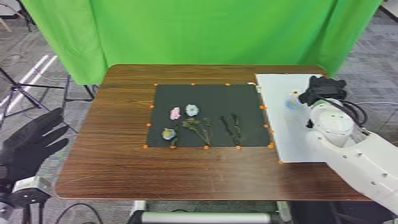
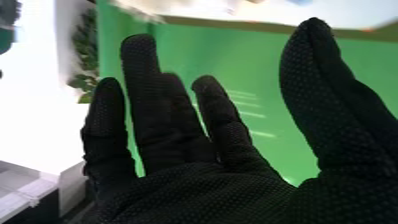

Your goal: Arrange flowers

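In the head view, a pink flower (image 1: 175, 113), a pale blue flower (image 1: 192, 110) and a blue-yellow flower (image 1: 169, 134) lie on the black mat (image 1: 240, 95). Green sprigs (image 1: 197, 129) and dark stems (image 1: 231, 129) lie beside them. A faint bluish and yellowish item (image 1: 292, 103) is on the white board (image 1: 293, 140). My right hand (image 1: 323, 90) is over that board's far right part, right of the item. In the right wrist view my right hand (image 2: 204, 190) is open, holding nothing. My left hand (image 1: 31, 145) is open beyond the table's left edge.
The brown table (image 1: 98, 170) extends around the mat and board. Small orange markers line their edges. A green curtain (image 1: 231, 35) hangs behind the table. A black tripod (image 1: 18, 87) stands on the floor at the left.
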You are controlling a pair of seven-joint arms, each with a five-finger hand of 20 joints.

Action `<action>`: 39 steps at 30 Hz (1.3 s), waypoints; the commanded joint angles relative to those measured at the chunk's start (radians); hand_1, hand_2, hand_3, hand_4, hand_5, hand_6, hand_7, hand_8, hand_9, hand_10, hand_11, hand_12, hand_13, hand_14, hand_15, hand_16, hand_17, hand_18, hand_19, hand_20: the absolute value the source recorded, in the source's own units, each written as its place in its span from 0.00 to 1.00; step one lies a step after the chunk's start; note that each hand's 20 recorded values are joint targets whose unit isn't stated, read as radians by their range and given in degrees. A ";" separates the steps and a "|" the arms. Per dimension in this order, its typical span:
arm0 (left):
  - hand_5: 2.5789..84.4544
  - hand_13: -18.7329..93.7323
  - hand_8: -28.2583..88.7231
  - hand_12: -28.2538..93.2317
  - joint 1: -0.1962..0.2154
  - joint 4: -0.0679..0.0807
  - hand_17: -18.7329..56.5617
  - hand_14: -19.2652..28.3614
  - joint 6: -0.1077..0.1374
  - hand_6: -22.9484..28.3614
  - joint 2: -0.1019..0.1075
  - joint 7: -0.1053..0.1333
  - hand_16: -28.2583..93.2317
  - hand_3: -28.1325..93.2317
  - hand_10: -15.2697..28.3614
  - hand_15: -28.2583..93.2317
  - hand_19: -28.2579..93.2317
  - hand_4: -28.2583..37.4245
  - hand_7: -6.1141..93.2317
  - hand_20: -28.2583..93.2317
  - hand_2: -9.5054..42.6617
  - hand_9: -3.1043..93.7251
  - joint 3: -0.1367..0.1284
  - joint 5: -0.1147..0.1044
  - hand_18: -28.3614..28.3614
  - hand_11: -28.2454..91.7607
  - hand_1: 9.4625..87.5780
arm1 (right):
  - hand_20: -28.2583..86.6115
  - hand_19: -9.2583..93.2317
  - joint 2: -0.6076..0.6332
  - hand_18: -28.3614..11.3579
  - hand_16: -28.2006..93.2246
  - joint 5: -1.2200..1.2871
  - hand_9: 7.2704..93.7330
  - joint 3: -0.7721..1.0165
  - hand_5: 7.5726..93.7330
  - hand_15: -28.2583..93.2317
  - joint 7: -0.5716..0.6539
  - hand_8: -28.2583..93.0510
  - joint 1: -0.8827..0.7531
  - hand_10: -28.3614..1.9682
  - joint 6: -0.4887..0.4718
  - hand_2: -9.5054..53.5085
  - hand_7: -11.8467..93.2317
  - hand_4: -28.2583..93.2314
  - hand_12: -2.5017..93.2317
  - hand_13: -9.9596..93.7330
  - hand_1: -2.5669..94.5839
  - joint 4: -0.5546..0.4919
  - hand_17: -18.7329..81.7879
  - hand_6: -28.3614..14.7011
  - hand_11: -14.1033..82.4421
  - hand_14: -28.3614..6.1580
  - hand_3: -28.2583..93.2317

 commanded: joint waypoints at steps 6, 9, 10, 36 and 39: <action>0.27 0.29 0.16 0.39 0.012 -0.005 0.09 0.66 -0.002 0.48 -0.007 -0.010 0.29 0.80 0.56 0.35 0.53 0.00 0.25 0.31 0.10 0.23 -0.002 0.005 0.83 0.33 0.18 | 0.65 0.84 -0.001 0.27 0.39 -0.061 0.47 -0.025 0.39 0.68 -0.057 0.11 -0.052 0.53 0.130 0.00 0.45 0.00 0.28 0.65 0.37 0.000 0.39 0.55 0.54 0.71 0.94; 0.27 0.29 0.16 0.39 0.010 -0.003 0.09 0.66 -0.004 0.48 -0.002 -0.015 0.29 0.80 0.56 0.35 0.53 0.00 0.25 0.31 0.10 0.23 -0.002 0.005 0.83 0.33 0.18 | 0.65 0.84 0.000 0.27 0.40 -0.068 0.49 -0.025 0.39 0.68 -0.065 0.10 -0.059 0.54 0.147 0.00 0.45 0.00 0.27 0.67 0.38 -0.011 0.40 0.56 0.54 0.72 0.94; 0.27 0.29 0.16 0.39 0.009 -0.002 0.09 0.66 -0.003 0.48 -0.001 -0.014 0.29 0.80 0.56 0.35 0.53 0.00 0.25 0.31 0.10 0.23 -0.001 0.004 0.83 0.33 0.18 | 0.65 0.84 0.001 0.27 0.40 -0.076 0.49 -0.031 0.39 0.68 -0.067 0.10 -0.058 0.54 0.152 0.00 0.46 0.00 0.27 0.67 0.38 -0.011 0.40 0.57 0.54 0.72 0.95; 0.27 0.29 0.16 0.39 -0.005 0.007 0.09 0.66 -0.015 0.49 0.017 -0.031 0.29 0.80 0.56 0.35 0.53 0.00 0.25 0.31 0.10 0.23 -0.002 0.001 0.83 0.33 0.18 | 0.67 0.82 -0.030 0.31 0.57 -0.087 0.84 -0.086 0.63 0.52 -0.171 0.18 -0.069 0.80 0.186 0.00 0.56 0.00 0.46 0.82 0.52 0.009 0.41 0.76 0.28 0.82 0.87; 0.27 0.29 0.16 0.39 -0.003 0.005 0.09 0.66 -0.013 0.49 0.015 -0.032 0.29 0.80 0.56 0.35 0.53 0.00 0.25 0.31 0.10 0.23 -0.001 0.002 0.83 0.33 0.18 | 0.68 0.82 -0.028 0.30 0.58 -0.101 0.91 -0.091 0.72 0.54 -0.178 0.19 -0.072 0.81 0.226 0.00 0.56 0.00 0.49 0.86 0.54 0.011 0.42 0.76 0.27 0.81 0.88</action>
